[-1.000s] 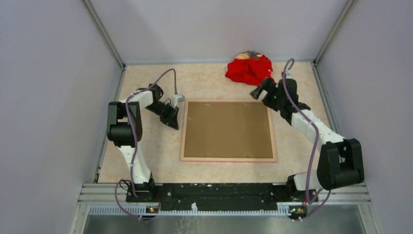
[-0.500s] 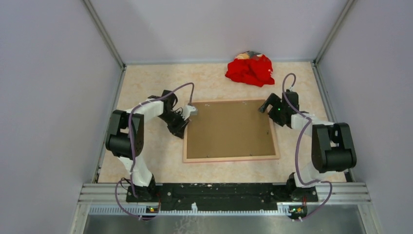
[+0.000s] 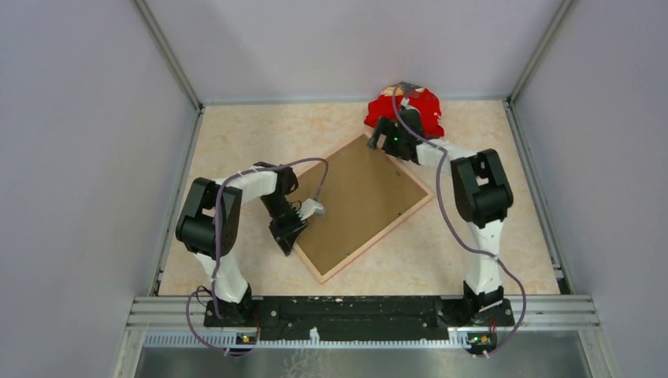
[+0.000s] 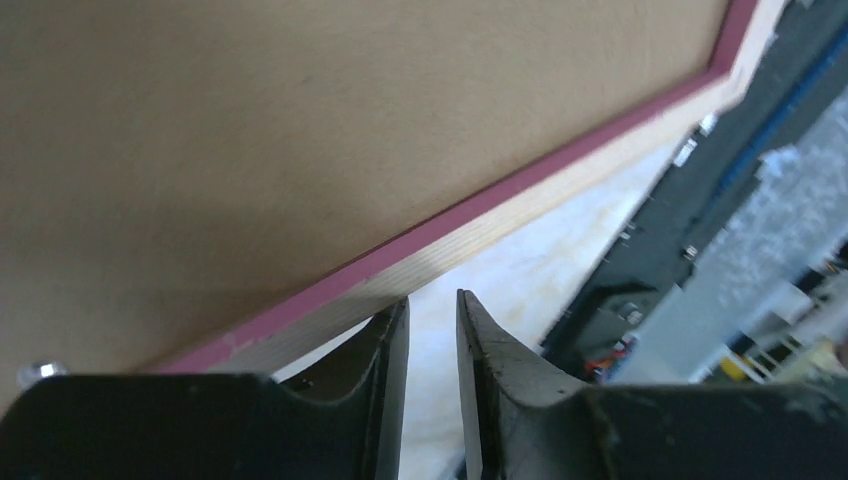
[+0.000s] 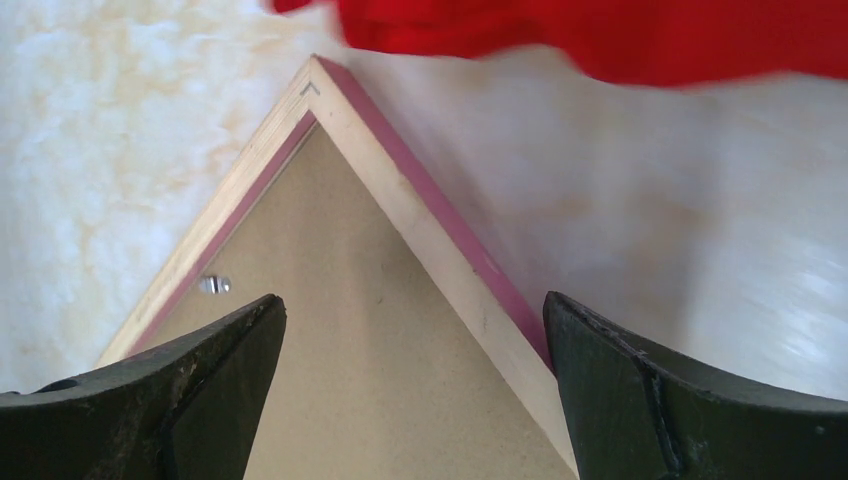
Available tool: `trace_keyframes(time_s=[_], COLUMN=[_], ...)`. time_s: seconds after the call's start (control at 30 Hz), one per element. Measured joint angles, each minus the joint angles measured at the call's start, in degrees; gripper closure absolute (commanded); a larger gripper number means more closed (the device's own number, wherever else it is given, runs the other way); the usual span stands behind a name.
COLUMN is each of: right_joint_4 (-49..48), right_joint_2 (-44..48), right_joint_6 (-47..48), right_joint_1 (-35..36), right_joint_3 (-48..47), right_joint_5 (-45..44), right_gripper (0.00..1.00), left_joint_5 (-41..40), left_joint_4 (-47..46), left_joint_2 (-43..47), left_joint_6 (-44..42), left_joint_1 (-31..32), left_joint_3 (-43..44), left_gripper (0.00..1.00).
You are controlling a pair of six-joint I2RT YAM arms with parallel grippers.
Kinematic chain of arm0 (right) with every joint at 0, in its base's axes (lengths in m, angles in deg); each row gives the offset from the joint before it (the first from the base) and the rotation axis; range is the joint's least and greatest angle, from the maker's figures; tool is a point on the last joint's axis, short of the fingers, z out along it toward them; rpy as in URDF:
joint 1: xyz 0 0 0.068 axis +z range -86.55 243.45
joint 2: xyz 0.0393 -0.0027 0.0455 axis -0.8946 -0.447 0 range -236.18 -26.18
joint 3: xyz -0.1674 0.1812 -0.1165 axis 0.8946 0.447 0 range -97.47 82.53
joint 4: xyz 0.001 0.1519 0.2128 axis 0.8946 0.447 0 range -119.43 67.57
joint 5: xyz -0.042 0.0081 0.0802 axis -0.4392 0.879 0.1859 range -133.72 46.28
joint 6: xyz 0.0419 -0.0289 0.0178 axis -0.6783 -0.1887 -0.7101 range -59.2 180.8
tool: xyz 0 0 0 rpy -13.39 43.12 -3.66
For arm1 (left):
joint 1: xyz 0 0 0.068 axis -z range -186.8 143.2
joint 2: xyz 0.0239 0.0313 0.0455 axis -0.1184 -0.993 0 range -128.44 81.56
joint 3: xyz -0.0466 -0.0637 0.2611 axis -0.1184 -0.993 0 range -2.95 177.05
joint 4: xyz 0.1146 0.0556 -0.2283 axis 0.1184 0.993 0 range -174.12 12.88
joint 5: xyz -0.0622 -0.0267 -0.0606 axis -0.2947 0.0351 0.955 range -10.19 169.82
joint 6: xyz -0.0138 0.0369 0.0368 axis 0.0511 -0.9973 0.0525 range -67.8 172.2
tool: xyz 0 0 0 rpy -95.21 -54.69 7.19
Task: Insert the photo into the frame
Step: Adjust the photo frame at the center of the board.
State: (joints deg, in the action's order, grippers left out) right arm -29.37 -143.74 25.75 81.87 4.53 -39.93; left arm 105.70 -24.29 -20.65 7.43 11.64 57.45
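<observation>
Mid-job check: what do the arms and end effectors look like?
The left arm and right arm are white links with black joints, each trailing a purplish cable. The left end effector and right end effector have black, tapered, scuffed fingers.

Two arms, left arm (image 3: 206, 227) and right arm (image 3: 480, 189): white links, chunky black joint housings. One grey-purple cable (image 3: 307, 160) looped along each. Black fingers (image 4: 510, 380), edges scuffed. Small green light (image 3: 393, 140) at the right wrist. Black base rail (image 3: 354, 307).
</observation>
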Motion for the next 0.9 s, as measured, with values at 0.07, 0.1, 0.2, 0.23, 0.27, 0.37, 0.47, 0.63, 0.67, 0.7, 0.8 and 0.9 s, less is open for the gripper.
trace_keyframes(time_s=[0.07,0.1,0.2,0.23,0.27,0.37,0.47,0.63,0.67,0.7,0.8,0.9], right_joint_4=[1.2,1.7,4.0,4.6,5.2,9.9,13.4,16.0,16.3,16.5,16.4,15.4], right_joint_2=[-4.5,-5.9,-8.2,-8.2,-8.0,-6.6,-4.1,6.8,10.1,12.5,21.0,29.5], right_joint_6=[0.6,0.9,1.3,1.6,1.6,2.1,3.6,4.9,4.8,4.8,3.8,2.0], right_joint_1=[2.8,3.8,6.4,6.9,7.3,9.0,10.6,10.6,10.3,10.2,9.7,9.6], right_joint_3=[-7.0,-9.3,-14.7,-15.2,-15.9,-16.5,-14.9,-3.9,-0.9,1.1,8.1,15.9], right_joint_5=[0.2,0.3,1.2,1.7,2.2,5.0,4.9,2.8,2.4,2.1,1.7,1.8], right_gripper=[0.01,0.01,0.01,0.01,0.01,0.01,0.01,0.01,0.01,0.01,0.01,0.01], left_joint_5=[0.4,0.9,3.7,4.7,5.9,8.8,11.2,14.5,14.9,15.2,14.7,12.2], left_joint_4=[3.1,5.0,8.9,9.7,10.5,10.6,10.6,12.6,13.4,14.2,14.9,12.0], left_joint_2=[-0.6,-1.0,-2.3,-2.4,-2.5,-2.5,-2.5,-2.5,-2.5,-2.5,-2.7,-4.9], left_joint_6=[0.0,-0.1,-0.7,-1.2,-1.8,-3.8,-6.1,-10.8,-11.6,-12.6,-12.6,-8.6], left_joint_1=[1.4,2.2,3.7,3.9,4.1,4.1,3.2,-1.9,-3.4,-4.9,-9.1,-14.2], left_joint_3=[-0.6,-0.9,-0.9,-0.9,-0.8,1.1,4.6,14.4,16.5,18.6,22.7,27.3], left_gripper=[0.60,0.57,0.49,0.48,0.47,0.45,0.45,0.47,0.48,0.49,0.59,0.68])
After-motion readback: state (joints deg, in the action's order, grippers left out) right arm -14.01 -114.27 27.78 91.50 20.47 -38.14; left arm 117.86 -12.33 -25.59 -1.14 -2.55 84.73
